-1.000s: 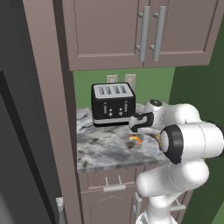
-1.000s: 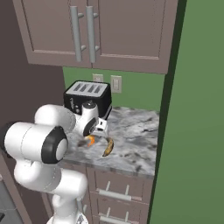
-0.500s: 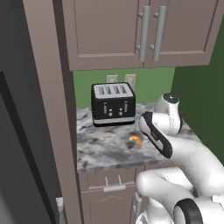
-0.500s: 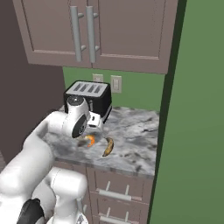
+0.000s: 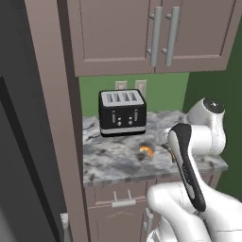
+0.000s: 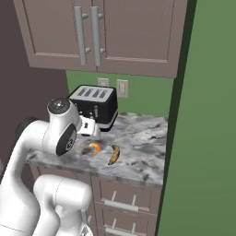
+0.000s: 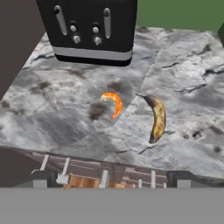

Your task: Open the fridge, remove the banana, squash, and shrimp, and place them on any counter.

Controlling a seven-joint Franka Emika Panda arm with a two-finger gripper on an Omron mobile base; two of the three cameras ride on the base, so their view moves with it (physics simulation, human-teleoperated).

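An orange curled shrimp (image 7: pixel 113 103) lies on the marbled counter (image 7: pixel 188 65) in front of the black toaster. Just right of it lies the brown-tinged yellow banana (image 7: pixel 157 117). Both show again in the right base view, shrimp (image 6: pixel 94 147) and banana (image 6: pixel 113 154); the left base view shows the shrimp (image 5: pixel 146 151). My gripper (image 7: pixel 111 181) hangs open above the counter's front edge, its tips wide apart and holding nothing, pulled back from both items. The squash is out of view. A dark grey surface (image 5: pixel 19 156) runs down the far left; I cannot tell whether it is the fridge.
The black toaster (image 5: pixel 122 112) stands at the back of the counter under mauve wall cabinets (image 5: pixel 142 33). A tall cabinet panel (image 5: pixel 59 118) bounds the counter on the left, a green wall (image 6: pixel 203 115) on the right. Drawers with silver handles (image 6: pixel 117 205) sit below.
The hand has drawn back from near the shrimp and banana toward the counter's front edge and the arm has folded differently. Shrimp and banana stay put; the gripper stays open.
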